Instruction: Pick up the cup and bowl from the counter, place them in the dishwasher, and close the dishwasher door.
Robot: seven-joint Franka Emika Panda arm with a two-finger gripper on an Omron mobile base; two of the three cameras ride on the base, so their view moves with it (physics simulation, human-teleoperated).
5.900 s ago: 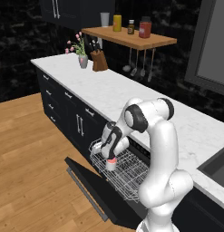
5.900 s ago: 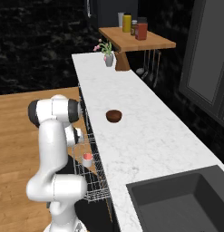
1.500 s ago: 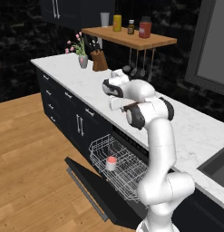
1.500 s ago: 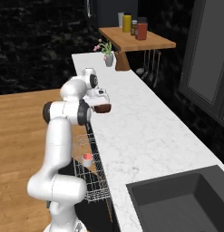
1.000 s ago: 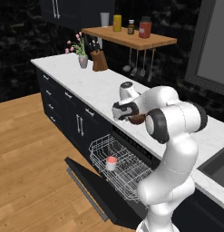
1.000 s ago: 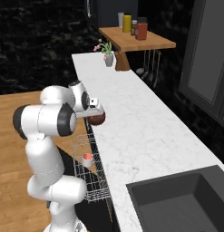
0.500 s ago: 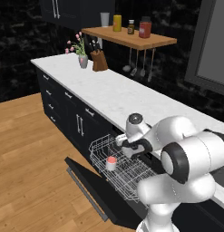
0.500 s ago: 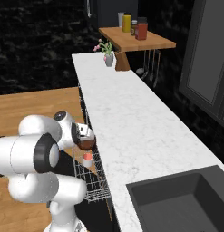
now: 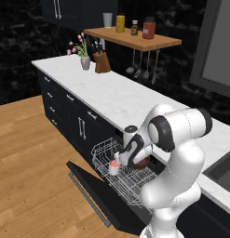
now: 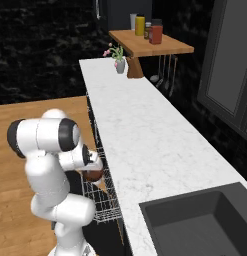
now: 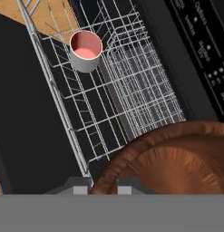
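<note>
1 hand (image 9: 135,160) holds bowl (image 11: 177,161) above rack (image 11: 113,90).

One cup (image 11: 85,50) stands in one wire rack (image 11: 131,86), and one brown bowl (image 11: 177,161) hangs over that rack. One dishwasher door (image 9: 104,197) lies dropped open, with one long bar handle (image 9: 88,200) along its edge. One white tabletop (image 9: 130,100) runs along the wall, carrying one vase of pink flowers (image 9: 84,58) and one knife block (image 9: 102,62). One wooden shelf (image 9: 135,41) holds four containers: one white (image 9: 107,19), one yellow (image 9: 120,23), one small dark jar (image 9: 134,28) and one red (image 9: 148,29). Four utensils (image 9: 144,67) hang under the shelf. One dark sink (image 10: 200,225) is set into the tabletop. One robot arm (image 9: 174,139) reaches down to the rack.
</note>
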